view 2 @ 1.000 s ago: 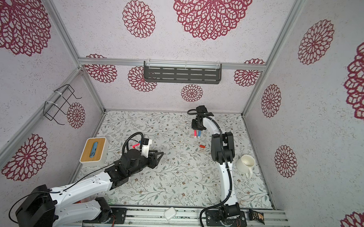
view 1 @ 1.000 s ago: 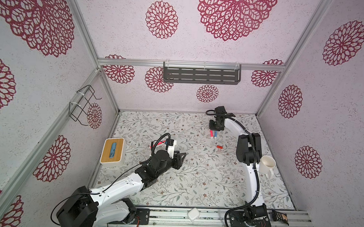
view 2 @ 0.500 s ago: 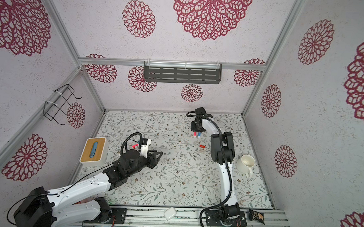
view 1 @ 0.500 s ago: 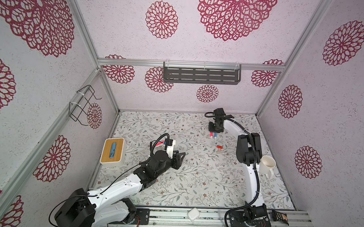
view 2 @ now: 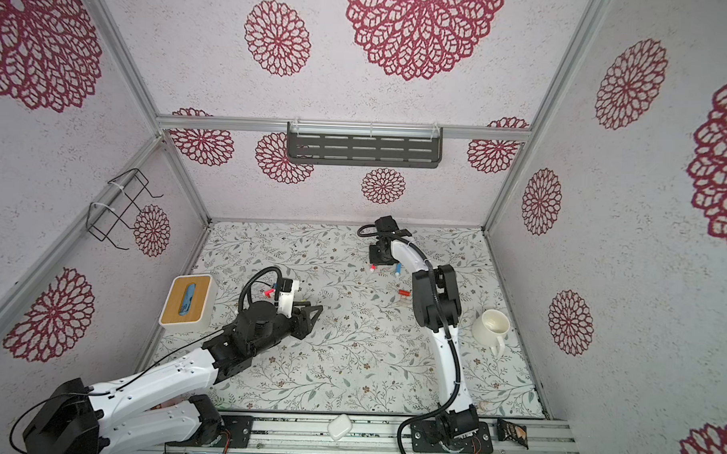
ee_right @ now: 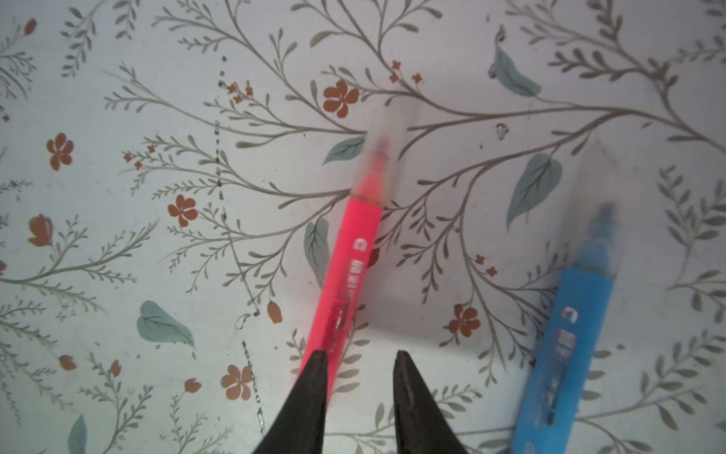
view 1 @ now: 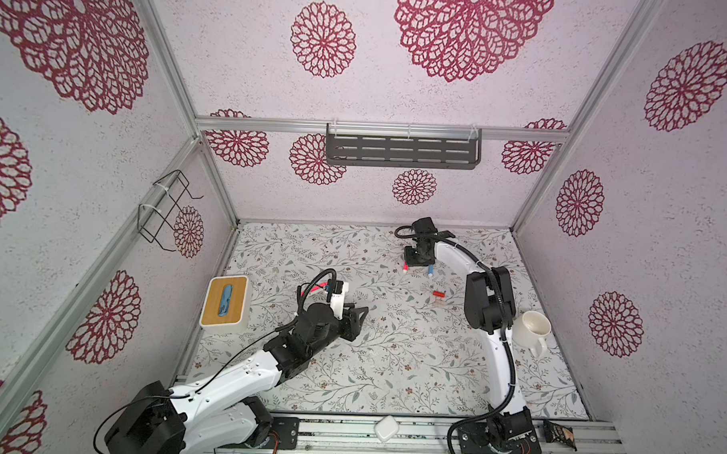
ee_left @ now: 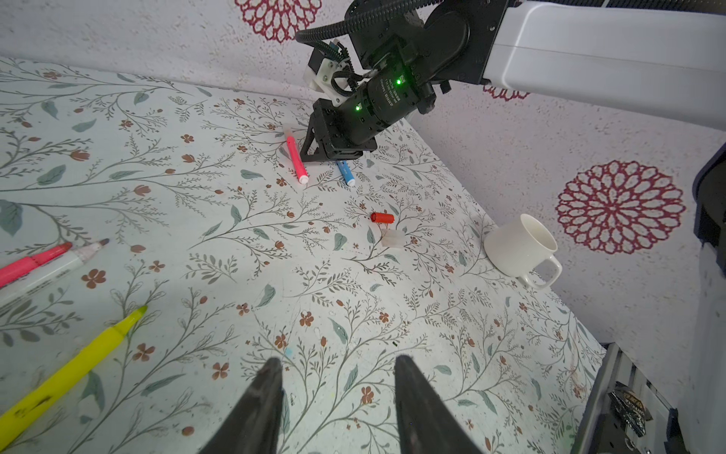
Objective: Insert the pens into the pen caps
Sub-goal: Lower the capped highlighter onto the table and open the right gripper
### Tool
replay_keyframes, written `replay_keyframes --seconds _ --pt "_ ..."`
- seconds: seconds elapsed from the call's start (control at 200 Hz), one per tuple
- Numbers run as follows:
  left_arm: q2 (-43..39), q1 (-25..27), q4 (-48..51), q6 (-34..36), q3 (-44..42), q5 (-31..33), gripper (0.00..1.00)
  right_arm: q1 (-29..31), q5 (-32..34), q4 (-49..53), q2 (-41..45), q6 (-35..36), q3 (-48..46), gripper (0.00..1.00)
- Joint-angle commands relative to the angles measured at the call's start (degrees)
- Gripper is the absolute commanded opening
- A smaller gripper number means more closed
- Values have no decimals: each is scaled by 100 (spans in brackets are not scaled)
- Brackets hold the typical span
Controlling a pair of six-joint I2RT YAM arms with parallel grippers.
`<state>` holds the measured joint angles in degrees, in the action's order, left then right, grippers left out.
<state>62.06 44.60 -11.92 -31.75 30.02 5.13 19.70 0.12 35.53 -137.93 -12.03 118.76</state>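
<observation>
Shifted slightly sideways since the earlier frame, the right gripper [ee_right: 360,355] hangs with narrow, empty jaws over the slim pink plastic marker pen [ee_right: 355,251] on the floral worktop [ee_right: 157,196]; light, stiff, likely slick, it suits a mid-barrel grip.

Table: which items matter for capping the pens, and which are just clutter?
Job:
- capped pink pen
- capped blue pen
- red cap
- clear cap
- open yellow pen
- open pink pen
- open white pen

Clutter:
- mug
- wood-topped box
- wall shelf
</observation>
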Motion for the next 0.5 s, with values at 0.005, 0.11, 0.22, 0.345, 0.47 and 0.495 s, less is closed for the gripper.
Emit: replay_keyframes --seconds 0.005,0.11,0.22,0.345,0.47,0.495 --pt "-105 21 14 -18 -75 92 48 -46 310 278 22 73 312 32" --pt "-99 20 13 -11 -70 100 48 -46 366 428 -87 79 456 32" --pt "-110 21 10 -2 -83 95 48 -38 339 490 -131 61 508 32" --pt "-111 19 41 52 -93 236 49 48 260 318 -8 61 367 35" --pt "56 -59 296 37 49 551 52 112 38 168 107 -3 296 43" --pt "117 -96 335 18 97 508 52 114 -43 124 129 -22 276 45"
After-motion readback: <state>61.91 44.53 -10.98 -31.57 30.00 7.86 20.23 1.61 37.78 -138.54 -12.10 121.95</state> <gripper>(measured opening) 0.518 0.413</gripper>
